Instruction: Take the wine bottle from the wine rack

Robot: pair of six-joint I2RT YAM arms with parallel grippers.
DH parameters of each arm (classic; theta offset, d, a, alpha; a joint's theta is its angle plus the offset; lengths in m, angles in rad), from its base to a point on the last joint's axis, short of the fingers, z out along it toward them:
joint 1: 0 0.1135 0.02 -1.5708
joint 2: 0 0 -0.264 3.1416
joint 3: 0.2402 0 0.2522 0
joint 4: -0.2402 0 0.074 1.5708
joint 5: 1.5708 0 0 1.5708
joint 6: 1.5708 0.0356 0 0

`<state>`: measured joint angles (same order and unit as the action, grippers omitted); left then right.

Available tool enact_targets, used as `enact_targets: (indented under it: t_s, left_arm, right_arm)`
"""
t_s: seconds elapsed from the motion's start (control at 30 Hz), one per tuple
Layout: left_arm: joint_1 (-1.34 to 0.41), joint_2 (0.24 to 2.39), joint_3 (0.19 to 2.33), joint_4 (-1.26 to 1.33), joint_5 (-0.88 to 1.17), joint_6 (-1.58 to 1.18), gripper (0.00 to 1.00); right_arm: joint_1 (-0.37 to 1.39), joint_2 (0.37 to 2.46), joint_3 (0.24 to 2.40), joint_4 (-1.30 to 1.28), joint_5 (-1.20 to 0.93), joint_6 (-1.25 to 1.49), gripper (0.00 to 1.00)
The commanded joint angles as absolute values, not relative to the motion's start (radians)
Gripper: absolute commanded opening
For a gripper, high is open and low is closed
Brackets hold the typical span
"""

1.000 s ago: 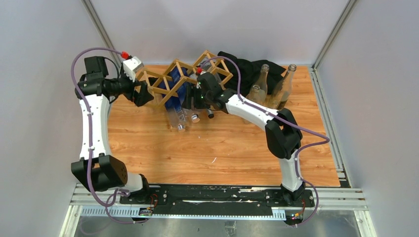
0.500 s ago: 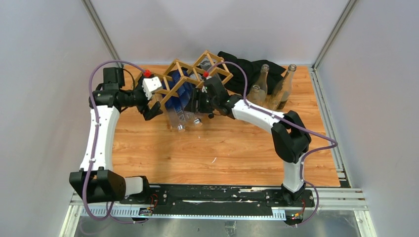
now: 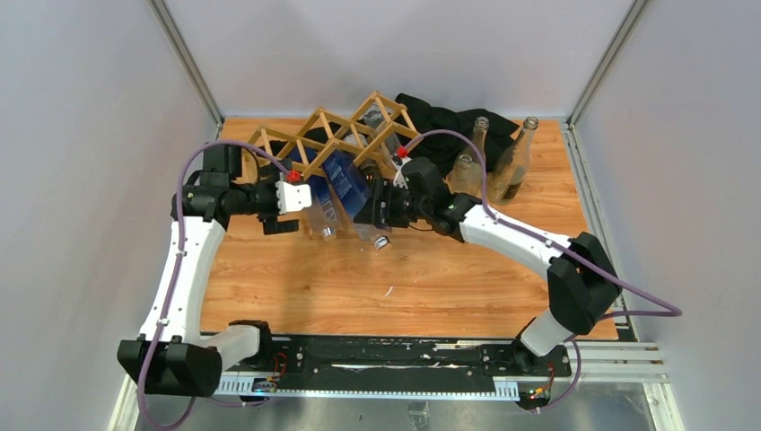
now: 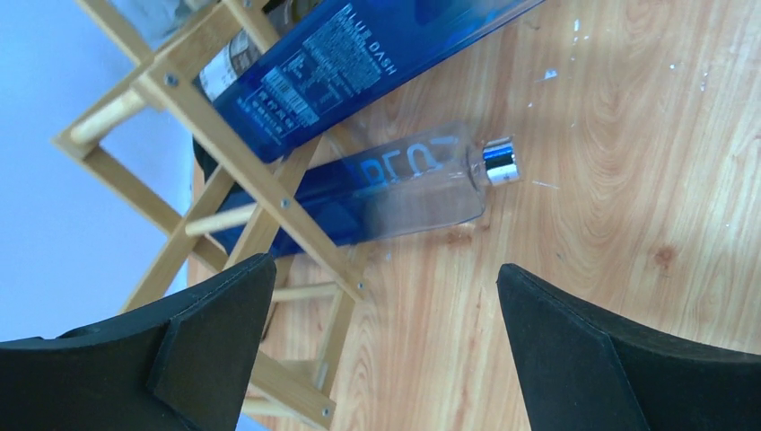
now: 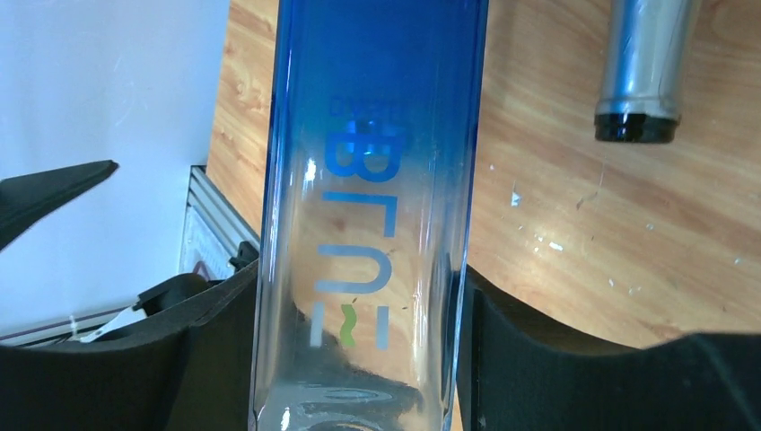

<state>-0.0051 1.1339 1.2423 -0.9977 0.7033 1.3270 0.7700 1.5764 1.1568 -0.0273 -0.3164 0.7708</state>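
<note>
The light wooden wine rack (image 3: 328, 139) stands at the back of the table and also shows in the left wrist view (image 4: 224, 171). My right gripper (image 3: 372, 208) is shut on the clear lower part of a blue-to-clear wine bottle (image 5: 368, 180), which slants out from the rack's front (image 3: 345, 178). A second blue bottle with a silver cap (image 4: 404, 193) lies in the rack's lower cells with its neck on the table (image 3: 321, 218). My left gripper (image 4: 386, 310) is open and empty, well above the table in front of the rack's left part (image 3: 285, 223).
A dark-capped bottle neck (image 5: 642, 81) sticks out beside the held bottle (image 3: 381, 241). A black cloth (image 3: 449, 121) lies behind the rack's right end. Several empty glass bottles (image 3: 494, 157) stand at the back right. Enclosure walls stand close on three sides.
My left gripper has swung from the rack's left end rightward and nearer, in front of the rack. My right gripper has drawn back to the right and nearer with the blue bottle.
</note>
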Motion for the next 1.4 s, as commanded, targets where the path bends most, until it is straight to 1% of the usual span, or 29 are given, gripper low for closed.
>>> enact_targets:
  t_s: [0.0, 0.2, 0.4, 0.53, 0.67, 0.83, 1.03, 1.3, 1.37]
  left_arm:
    - [-0.075, 1.100, 1.227, -1.000, 0.683, 1.388, 1.00]
    - [-0.140, 1.049, 1.188, -0.999, 0.651, 1.439, 1.00]
    - [-0.202, 1.005, 1.149, -0.998, 0.632, 1.479, 1.00]
    - [-0.283, 0.967, 1.097, -0.999, 0.616, 1.471, 1.00]
    - [-0.392, 0.951, 1.064, -0.989, 0.596, 1.404, 1.00]
    - [-0.501, 0.967, 1.048, -0.886, 0.525, 1.246, 1.00]
    - [-0.579, 1.031, 1.059, -0.862, 0.448, 1.104, 1.00]
    - [-0.603, 1.065, 1.042, -0.817, 0.384, 1.095, 1.00]
    - [-0.606, 1.063, 1.032, -0.815, 0.373, 1.115, 0.97]
  right_arm:
    - [0.784, 1.479, 1.146, 0.048, -0.411, 0.815, 0.00]
    - [0.783, 1.387, 1.121, 0.006, -0.449, 0.825, 0.00]
    - [0.784, 1.285, 1.124, -0.147, -0.473, 0.794, 0.00]
    - [0.784, 1.253, 1.158, -0.263, -0.479, 0.763, 0.00]
    - [0.785, 1.224, 1.184, -0.300, -0.489, 0.757, 0.00]
    - [0.792, 1.216, 1.213, -0.316, -0.512, 0.779, 0.00]
    - [0.805, 1.231, 1.250, -0.331, -0.549, 0.793, 0.00]
    - [0.839, 1.279, 1.334, -0.360, -0.612, 0.782, 0.00]
    - [0.844, 1.289, 1.358, -0.366, -0.619, 0.779, 0.00]
